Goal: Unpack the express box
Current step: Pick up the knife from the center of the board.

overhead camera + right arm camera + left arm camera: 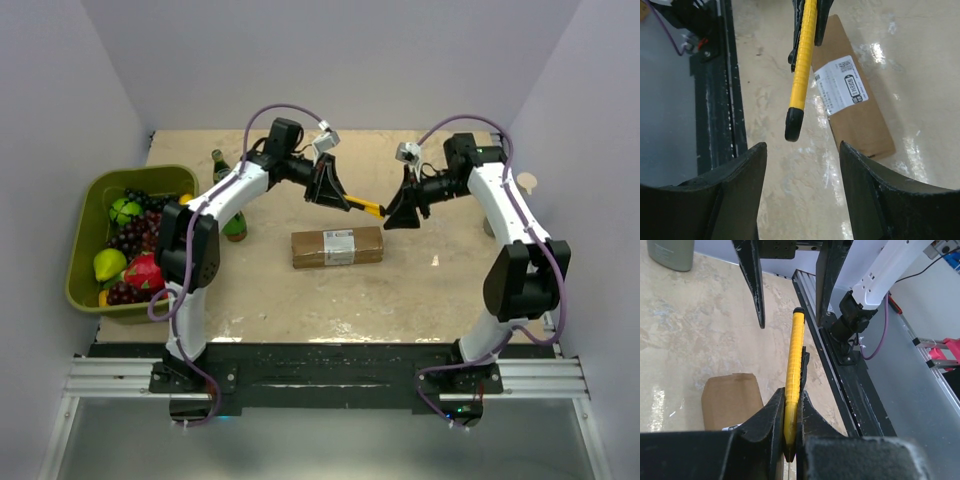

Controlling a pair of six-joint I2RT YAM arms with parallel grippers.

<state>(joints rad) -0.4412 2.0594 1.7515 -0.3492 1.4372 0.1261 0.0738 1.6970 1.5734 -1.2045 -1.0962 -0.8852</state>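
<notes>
Centre of the table [450, 290]: the express box [337, 246] lies flat, label face up, and looks unopened. Its long axis runs left-right across the front of both arms. Neither end effector touches it; both hang in the air above and beyond it, on the far side from the bases. The left end effector [791, 397] is pinched almost closed on one end of the yellow utility knife [795, 360], with the rest pointing toward the right arm. The right end effector [802, 150] is about half open and holds nothing; its jaws sit either side of the knife's black tip without touching it. The knife lies roughly along the box's length. The box sits about midway between the arms, with neither clearly nearer. Likely step: a handover or blade pull, then down to the top seam. A fruit basket [85, 200] and a bottle [222, 170] stand well apart on the left.
</notes>
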